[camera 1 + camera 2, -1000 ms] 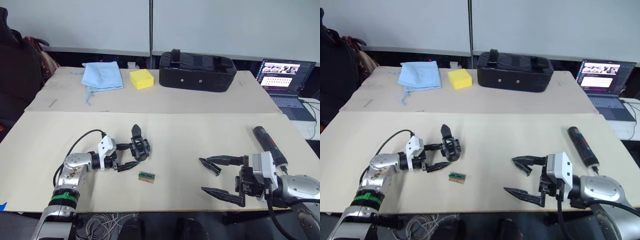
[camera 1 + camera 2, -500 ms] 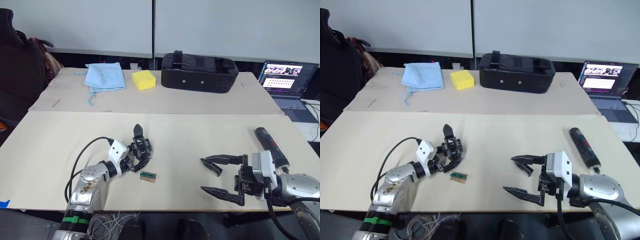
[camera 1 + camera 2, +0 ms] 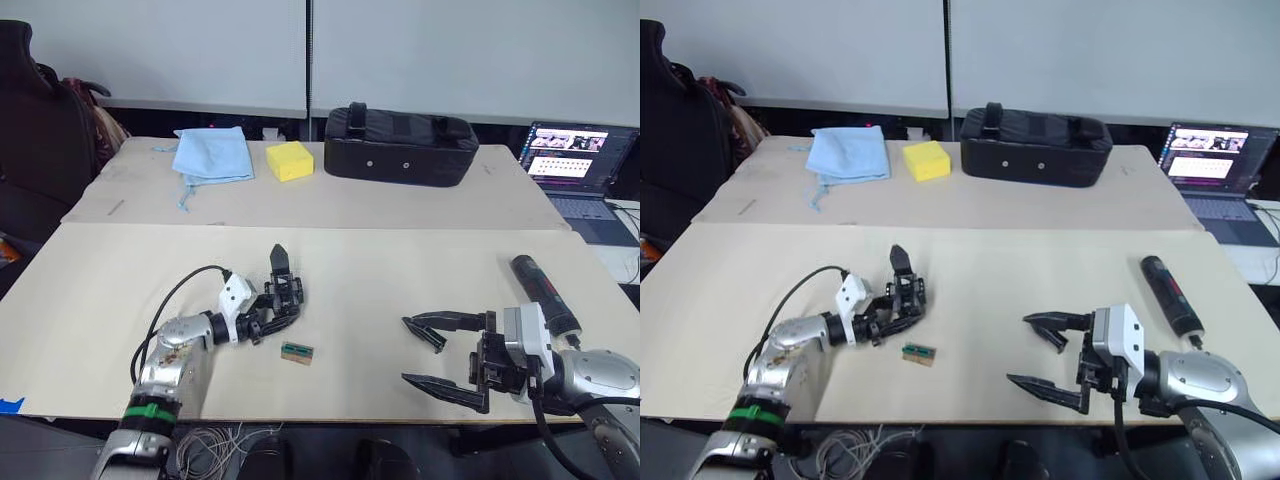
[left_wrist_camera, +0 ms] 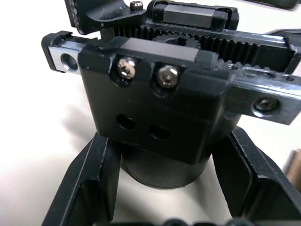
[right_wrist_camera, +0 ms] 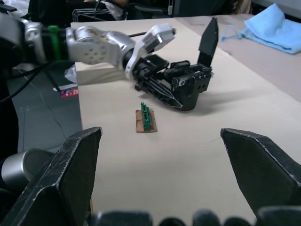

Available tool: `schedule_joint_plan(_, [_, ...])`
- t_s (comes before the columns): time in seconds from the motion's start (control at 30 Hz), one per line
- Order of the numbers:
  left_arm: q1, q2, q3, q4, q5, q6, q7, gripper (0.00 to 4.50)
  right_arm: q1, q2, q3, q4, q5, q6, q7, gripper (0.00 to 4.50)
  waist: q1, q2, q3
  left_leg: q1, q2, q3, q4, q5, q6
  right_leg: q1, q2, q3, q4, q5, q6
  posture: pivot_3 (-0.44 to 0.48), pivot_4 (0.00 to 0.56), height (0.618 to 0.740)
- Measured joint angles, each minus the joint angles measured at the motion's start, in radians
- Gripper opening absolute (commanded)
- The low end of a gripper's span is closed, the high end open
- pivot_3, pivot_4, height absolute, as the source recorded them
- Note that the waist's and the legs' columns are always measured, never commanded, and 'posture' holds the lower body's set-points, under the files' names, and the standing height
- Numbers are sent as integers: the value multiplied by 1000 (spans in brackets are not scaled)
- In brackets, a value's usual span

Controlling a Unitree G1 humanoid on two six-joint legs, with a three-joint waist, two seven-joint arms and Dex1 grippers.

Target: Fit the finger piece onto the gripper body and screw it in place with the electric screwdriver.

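Both robot arms end in rounded silver metal forearm shells with a white boxy wrist block ahead of each. The left gripper (image 3: 268, 318) and the right gripper (image 3: 425, 358) each carry two long black tapered plastic fingers. A thin black cable loops over the left forearm, which wears a green band and scuffed brownish marks. Another black cable runs under the right forearm.

Bare table (image 3: 380, 280) lies between the hands, interrupted by one small green block (image 3: 295, 351).

The left gripper (image 3: 883, 322) seems to have its jaws clamped, while the right gripper (image 3: 428, 356) gapes wide.
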Motion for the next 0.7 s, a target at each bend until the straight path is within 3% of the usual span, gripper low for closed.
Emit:
schedule_joint_plan(0.17, [-160,12,-20,211,4,-150,-208,2307,10,-3,-8,-4,0,3,1,4500,-5,-3,2,-5,0,0,1,2,3,-3,0,-1,-1,0,0,0,150,740])
schedule_joint_plan(0.3, [-246,17,-60,336,43,-225,-305,2307,20,-4,-12,-10,0,5,-2,4500,-6,-3,2,-5,0,0,0,5,9,-3,1,-1,-2,0,0,0,150,740])
schedule_joint_plan(0.7, [-281,10,-77,439,87,-317,-355,2307,33,-4,-33,-30,1,20,-12,4500,-9,-5,3,-5,0,-1,1,5,9,-3,1,-1,-1,0,0,0,150,740])
